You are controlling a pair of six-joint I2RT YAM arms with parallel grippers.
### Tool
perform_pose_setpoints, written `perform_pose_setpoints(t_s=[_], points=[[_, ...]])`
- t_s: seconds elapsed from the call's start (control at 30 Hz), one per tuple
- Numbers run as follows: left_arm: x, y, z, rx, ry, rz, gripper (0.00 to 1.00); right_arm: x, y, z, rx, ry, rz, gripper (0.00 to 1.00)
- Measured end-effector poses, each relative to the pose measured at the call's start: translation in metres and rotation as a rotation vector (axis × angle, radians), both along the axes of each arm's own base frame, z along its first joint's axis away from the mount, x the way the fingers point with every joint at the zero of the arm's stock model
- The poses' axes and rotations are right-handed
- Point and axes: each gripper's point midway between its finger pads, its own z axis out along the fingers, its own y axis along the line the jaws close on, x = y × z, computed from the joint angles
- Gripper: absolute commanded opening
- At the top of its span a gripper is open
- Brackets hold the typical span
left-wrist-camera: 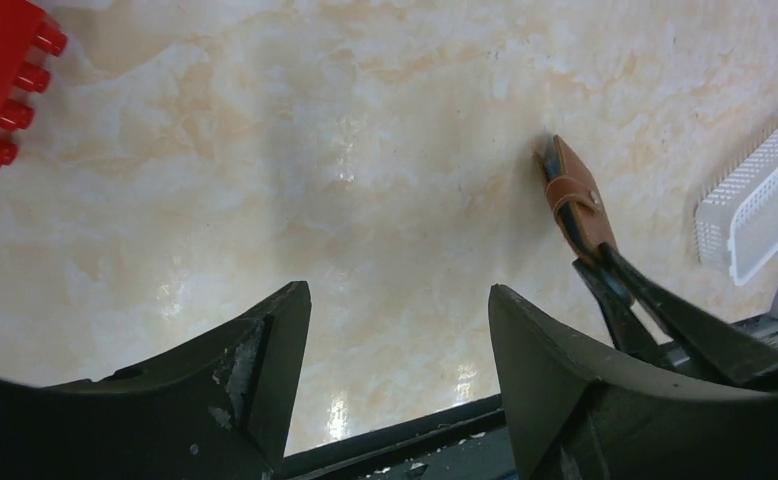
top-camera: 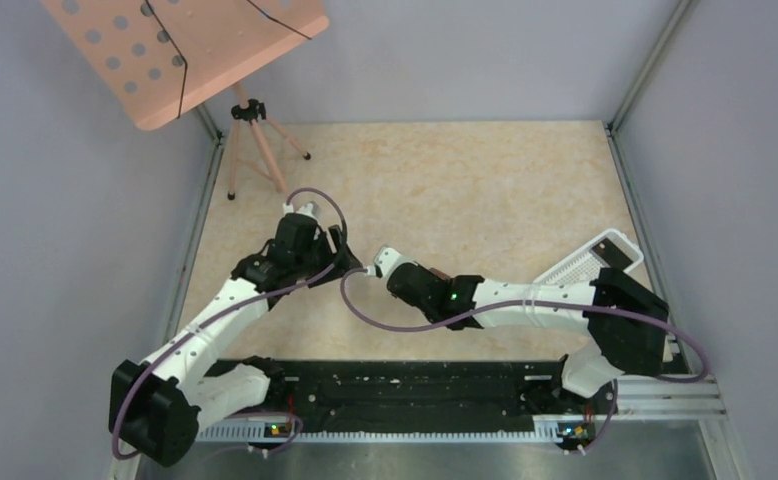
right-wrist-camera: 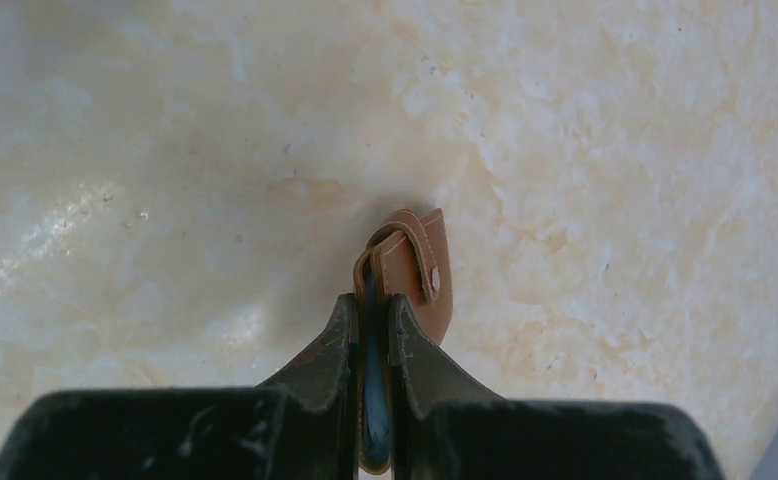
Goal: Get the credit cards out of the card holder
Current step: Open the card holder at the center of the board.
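The card holder (right-wrist-camera: 420,265) is a small brown leather-like wallet with a snap tab, and it is held up off the marble table. My right gripper (right-wrist-camera: 372,300) is shut on it, and a blue-grey strip shows between the jaws. No separate card shows. In the left wrist view the card holder (left-wrist-camera: 575,195) sits at the right, pinched by the right gripper's dark fingers (left-wrist-camera: 630,300). My left gripper (left-wrist-camera: 397,300) is open and empty, just left of the holder. In the top view the left gripper (top-camera: 335,258) and the right gripper (top-camera: 390,275) almost meet, and the holder is mostly hidden.
A red studded block (left-wrist-camera: 5,85) lies at the far left of the left wrist view. A white perforated tray (top-camera: 590,260) lies at the table's right edge. A pink perforated board on a tripod (top-camera: 185,50) stands at the back left. A black rail (top-camera: 405,385) runs along the near edge.
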Motion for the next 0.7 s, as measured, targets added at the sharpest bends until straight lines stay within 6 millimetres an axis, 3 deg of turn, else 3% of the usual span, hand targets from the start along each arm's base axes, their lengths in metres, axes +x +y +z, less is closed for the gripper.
perform_pose_setpoints(t_s=[0.23, 0.4, 0.5, 0.6, 0.7], points=[[0.003, 0.015, 0.010, 0.000, -0.058, 0.055, 0.70, -0.032, 0.015, -0.018, 0.005, 0.065, 0.069, 0.34], [-0.004, 0.009, 0.004, -0.016, -0.039, 0.004, 0.66, -0.068, 0.012, -0.038, 0.081, 0.217, 0.113, 0.39], [-0.005, -0.002, 0.004, -0.060, -0.031, -0.042, 0.62, -0.081, 0.011, -0.028, 0.188, 0.288, 0.101, 0.39], [-0.006, -0.014, -0.002, -0.101, -0.006, -0.087, 0.61, -0.078, 0.010, -0.010, 0.332, 0.337, 0.037, 0.37], [-0.009, -0.028, -0.013, -0.131, 0.035, -0.133, 0.60, -0.056, -0.006, 0.003, 0.513, 0.390, -0.109, 0.36]])
